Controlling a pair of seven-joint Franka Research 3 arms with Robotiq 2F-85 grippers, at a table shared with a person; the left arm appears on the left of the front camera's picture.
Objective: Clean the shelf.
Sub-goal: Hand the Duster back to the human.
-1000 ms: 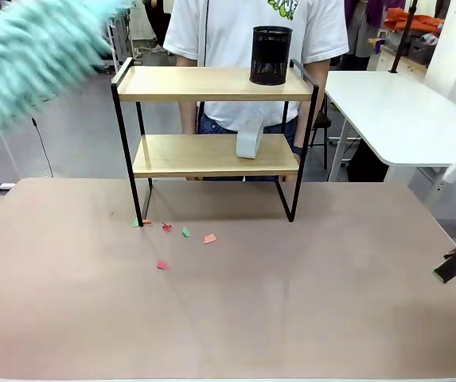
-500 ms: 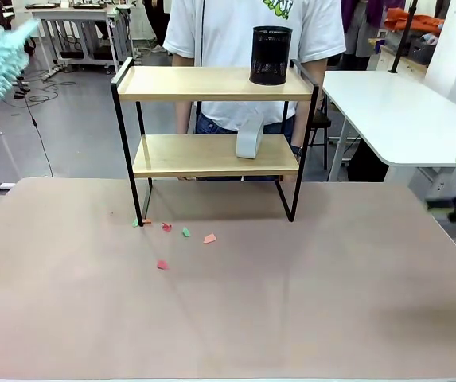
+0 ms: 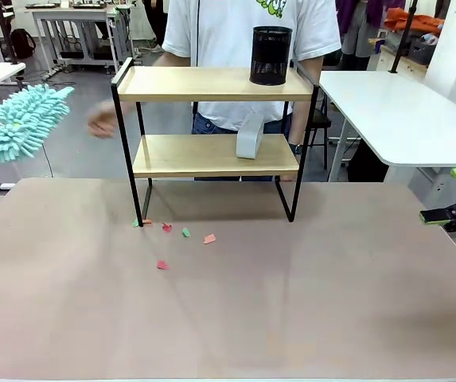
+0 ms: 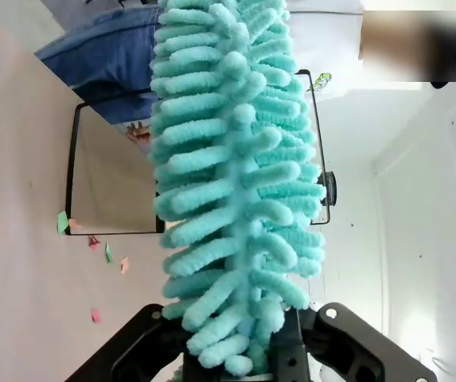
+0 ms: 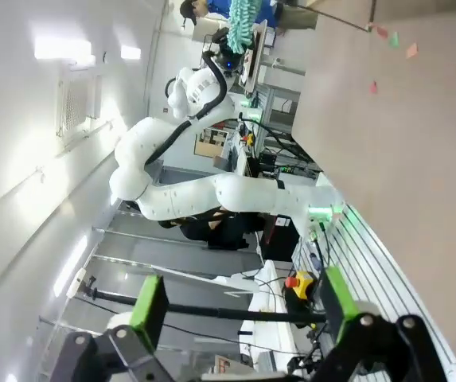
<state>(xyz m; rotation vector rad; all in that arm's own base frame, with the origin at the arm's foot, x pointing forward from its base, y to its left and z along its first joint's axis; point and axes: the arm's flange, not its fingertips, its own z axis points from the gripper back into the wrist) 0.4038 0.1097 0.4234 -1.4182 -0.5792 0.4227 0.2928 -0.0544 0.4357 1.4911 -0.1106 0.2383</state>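
My left gripper [image 4: 239, 354] is clamped on the duster [image 3: 19, 122], left of the shelf [image 3: 212, 83]; right gripper [image 5: 239, 306] gapes wide. Pen cup [image 3: 270, 55] on top, paper scraps [image 3: 186, 232] below, person's hand [image 3: 100, 121] nearby.

Shelf [image 3: 212, 83] holds a black mesh cup [image 3: 270, 55] on top; teal duster [image 3: 19, 123] raised at left; paper scraps [image 3: 186, 232] on table

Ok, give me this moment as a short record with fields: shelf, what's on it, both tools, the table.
shelf: upright at the table's far side, two wooden boards
top board: black mesh cup at its right end
lower board: white object
left tool: shut on teal duster, held left of the shelf
right tool: open, at right table edge
table: paper scraps near the shelf's front-left leg
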